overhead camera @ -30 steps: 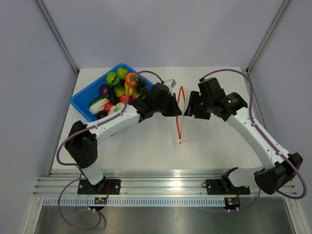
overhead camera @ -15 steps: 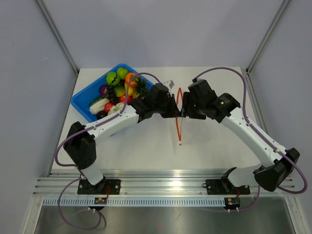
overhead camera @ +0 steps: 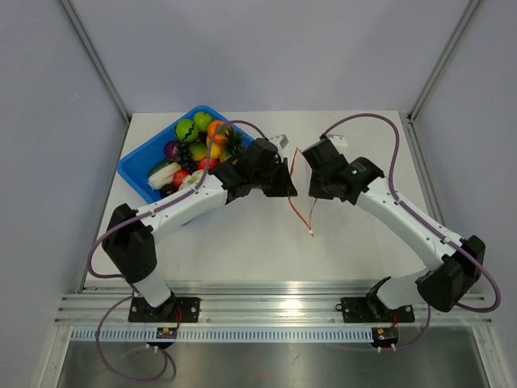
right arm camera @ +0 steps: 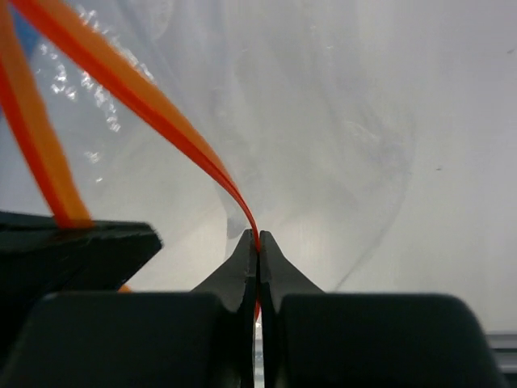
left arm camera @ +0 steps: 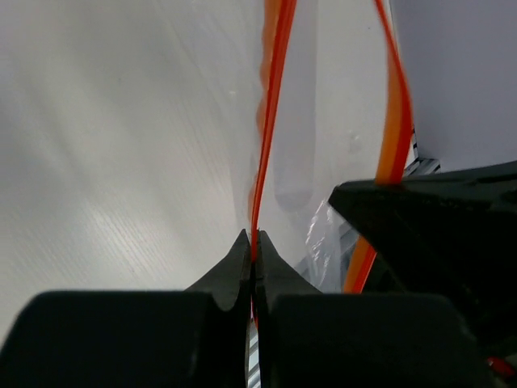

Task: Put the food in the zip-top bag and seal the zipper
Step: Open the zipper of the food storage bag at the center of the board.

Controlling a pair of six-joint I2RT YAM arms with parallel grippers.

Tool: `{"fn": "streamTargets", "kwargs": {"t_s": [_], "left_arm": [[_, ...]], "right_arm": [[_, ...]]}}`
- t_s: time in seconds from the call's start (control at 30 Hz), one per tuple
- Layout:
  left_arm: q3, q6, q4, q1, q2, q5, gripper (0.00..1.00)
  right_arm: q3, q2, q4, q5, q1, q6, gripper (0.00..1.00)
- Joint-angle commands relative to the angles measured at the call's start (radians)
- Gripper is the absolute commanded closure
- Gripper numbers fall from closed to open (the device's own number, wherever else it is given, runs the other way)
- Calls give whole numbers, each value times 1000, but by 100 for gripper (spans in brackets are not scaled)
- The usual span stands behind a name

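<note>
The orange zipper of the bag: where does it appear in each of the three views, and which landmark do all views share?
Top view: the zipper is a thin orange line near the centre of the white table.
Left wrist: the zipper rises from the shut left gripper at bottom centre to the top edge.
Right wrist: the zipper runs from top left down to the shut right gripper.
Shared landmark: the table.

Left hand (left arm camera: 253, 257) is pinched tight on one side of the zipper (left arm camera: 275, 89), and the orange-red strip runs straight up from between the black fingertips. The other side of the strip curves down on the right and meets the black tip of the right hand (left arm camera: 363, 198). Crinkly clear bag (left arm camera: 311, 145) film hangs between the two strips, with pale counter (left arm camera: 105, 145) off to the left
</note>
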Motion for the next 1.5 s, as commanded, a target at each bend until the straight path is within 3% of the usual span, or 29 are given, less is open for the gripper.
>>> {"fn": "streamTargets", "kwargs": {"t_s": [0.0, 0.2, 0.43, 0.7, 1.1, 1.23, 1.27, 1.33, 1.37, 1.47], "left_arm": [[74, 124, -117, 0, -49, -11, 100], [268, 336, -375, 5, 5, -70, 100], [313, 412, -423, 5, 16, -135, 100], [231, 497, -365, 17, 43, -114, 100], [125, 536, -202, 109, 25, 238, 100], [128, 519, -207, 131, 56, 304, 87], [128, 521, -207, 131, 57, 302, 71], [128, 522, -206, 131, 47, 292, 63], [132, 525, -213, 132, 42, 281, 49], [148, 539, -241, 132, 17, 232, 44]], "right_arm": [[42, -34, -60, 198, 8, -7, 100], [217, -91, -186, 253, 8, -90, 100], [429, -32, -384, 103, 8, -121, 100], [178, -174, -175, 107, 8, -96, 100], [-31, -156, 46, 72, 8, 16, 100], [-40, -124, 93, 54, 8, 22, 100], [-37, -105, 95, 48, 8, 28, 100], [-30, -88, 96, 45, 8, 39, 100], [-28, -76, 96, 45, 8, 43, 100], [-19, -55, 99, 43, 8, 63, 100]]}}
